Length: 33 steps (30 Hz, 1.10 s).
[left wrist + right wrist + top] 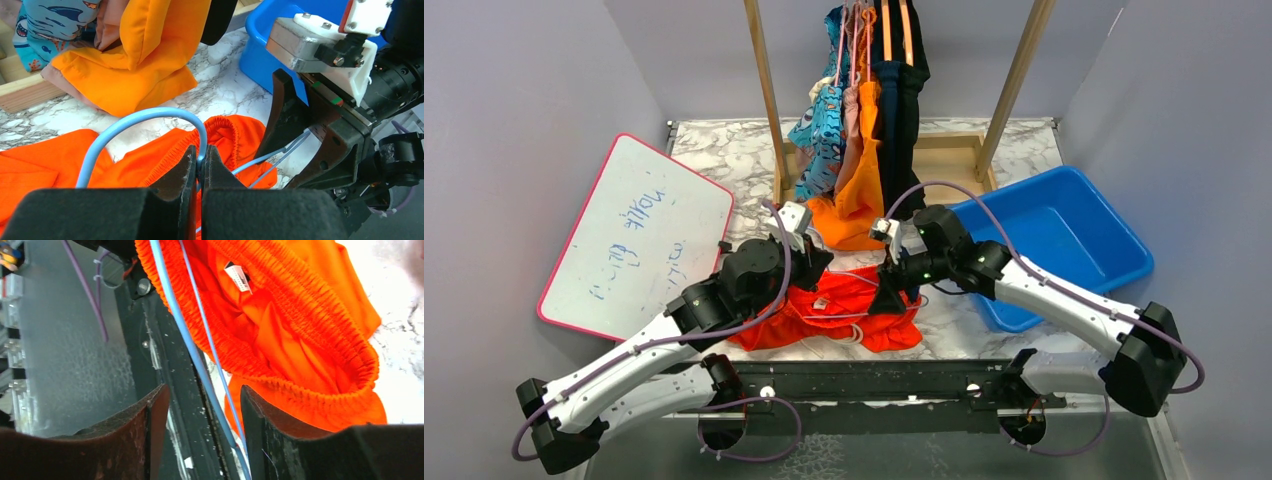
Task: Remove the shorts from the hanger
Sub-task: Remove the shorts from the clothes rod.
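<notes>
A pair of red-orange elastic-waist shorts (824, 320) lies crumpled on the white marble-patterned table (724, 150), low in the middle of the overhead view, just above the arms' black mounting rail (864, 380). A thin light-blue wire hanger (150, 116) lies over them. In the left wrist view its curved hook arches up from the fabric in the centre of the frame.

The left pincer (201, 167) is fully closed, its two dark fingers (186, 172) squeezing the lower end of that hook. The gathered waistband sits just behind them.

The right pincer (205, 395) stands open with a wide gap. In its own view two of the hanger's blue wires run down through that gap, closer to the right-hand finger (260, 430), and neither finger visibly presses on them. The ruffled waistband with a small white label (237, 276) fills the upper right of that frame, its lower edge just beside that finger.

In the upper middle of the overhead view, a light wooden rack (764, 90) carries more shorts side by side. From left to right they are blue cartoon-print shorts (824, 130), dusty pink shorts (852, 120), bright orange shorts (854, 200) whose hem reaches the table, and dark navy shorts (904, 110).

A blue plastic bin (1114, 240) sits at the right, behind the right arm. A pink-rimmed whiteboard (639, 230) with faint writing lies tilted at the left.
</notes>
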Each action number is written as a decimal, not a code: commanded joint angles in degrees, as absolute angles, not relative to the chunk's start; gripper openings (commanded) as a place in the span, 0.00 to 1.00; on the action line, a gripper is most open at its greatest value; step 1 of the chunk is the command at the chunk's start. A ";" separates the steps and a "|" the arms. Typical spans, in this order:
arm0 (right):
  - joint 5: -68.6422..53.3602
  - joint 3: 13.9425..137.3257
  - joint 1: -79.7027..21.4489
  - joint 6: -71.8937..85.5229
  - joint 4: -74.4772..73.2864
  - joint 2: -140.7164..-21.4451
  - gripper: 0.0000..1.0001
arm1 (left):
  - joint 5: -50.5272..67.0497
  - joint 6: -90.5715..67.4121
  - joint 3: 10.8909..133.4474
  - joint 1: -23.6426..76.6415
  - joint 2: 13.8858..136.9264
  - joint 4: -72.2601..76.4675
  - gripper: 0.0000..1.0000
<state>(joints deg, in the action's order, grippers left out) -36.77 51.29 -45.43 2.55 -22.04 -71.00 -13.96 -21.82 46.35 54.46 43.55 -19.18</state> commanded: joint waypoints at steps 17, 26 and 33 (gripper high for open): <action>-35.11 44.73 -45.59 8.15 -16.85 -62.48 0.01 | -16.36 -23.55 45.32 54.58 40.96 -19.79 0.06; -29.01 40.10 -45.60 16.92 -16.31 -59.21 0.01 | -21.40 -32.57 41.06 54.58 35.24 -28.07 0.91; -28.11 36.43 -45.57 20.33 -15.05 -56.11 0.01 | -32.06 -51.54 35.40 54.58 29.14 -38.85 0.93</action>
